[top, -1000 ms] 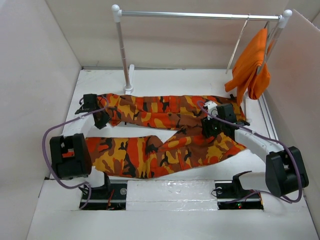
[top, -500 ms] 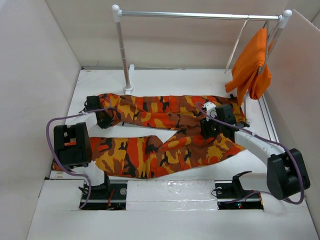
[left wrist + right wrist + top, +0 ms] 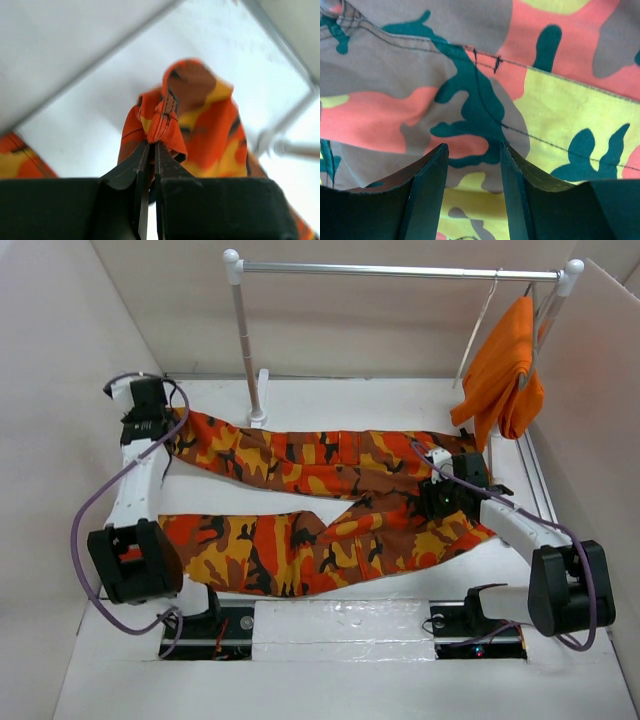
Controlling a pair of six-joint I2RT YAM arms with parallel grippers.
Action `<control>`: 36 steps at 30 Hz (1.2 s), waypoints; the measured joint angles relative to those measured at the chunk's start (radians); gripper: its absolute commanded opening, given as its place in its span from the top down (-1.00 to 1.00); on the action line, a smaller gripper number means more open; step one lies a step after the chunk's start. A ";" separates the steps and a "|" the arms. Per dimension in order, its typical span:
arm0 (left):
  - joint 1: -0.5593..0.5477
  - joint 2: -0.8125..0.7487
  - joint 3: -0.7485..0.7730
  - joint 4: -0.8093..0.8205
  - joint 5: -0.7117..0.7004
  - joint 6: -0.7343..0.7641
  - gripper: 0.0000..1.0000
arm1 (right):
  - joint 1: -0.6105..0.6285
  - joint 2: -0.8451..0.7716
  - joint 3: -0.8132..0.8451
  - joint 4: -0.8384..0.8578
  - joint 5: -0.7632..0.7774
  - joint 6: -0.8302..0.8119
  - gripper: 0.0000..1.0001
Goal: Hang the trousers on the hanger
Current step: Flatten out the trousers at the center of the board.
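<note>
Trousers [image 3: 320,465]: one pair in orange, red, yellow and dark brown camouflage, lying flat across the middle of the white surface [image 3: 330,400]. The two legs run towards the left of the frame, and the waist end lies at the right. The upper leg reaches to the upper left, while the lower leg lies nearer the arm bases, with a narrow strip of bare surface between them.

One hanger [image 3: 478,328], thin and pale, hangs tilted from the silver rail [image 3: 400,270] at the upper right, well apart from the trousers. One plain orange garment [image 3: 505,370] hangs just beside it on the same rail. The rail rests on two white posts. The left post [image 3: 245,340] stands just behind the upper leg, and the right post [image 3: 572,270] is at the frame's edge.

There are two arms. The left gripper [image 3: 160,423] sits at the far left end of the upper leg. In the left wrist view it [image 3: 151,150] is clenched on a bunched fold of the camouflage cloth, which rises above the fingertips with white surface behind it. The right gripper [image 3: 437,503] is over the waist end, and its arm crosses the cloth's right edge. In the right wrist view it [image 3: 472,155] is released, with its two fingers [image 3: 432,170] spread apart above printed cloth and a stitched seam. Whether the tips touch the fabric cannot be told.
</note>
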 measured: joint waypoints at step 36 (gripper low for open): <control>-0.969 0.195 -0.091 0.087 0.141 -0.040 -0.26 | -0.774 -0.288 -0.078 -0.157 0.134 0.107 -0.64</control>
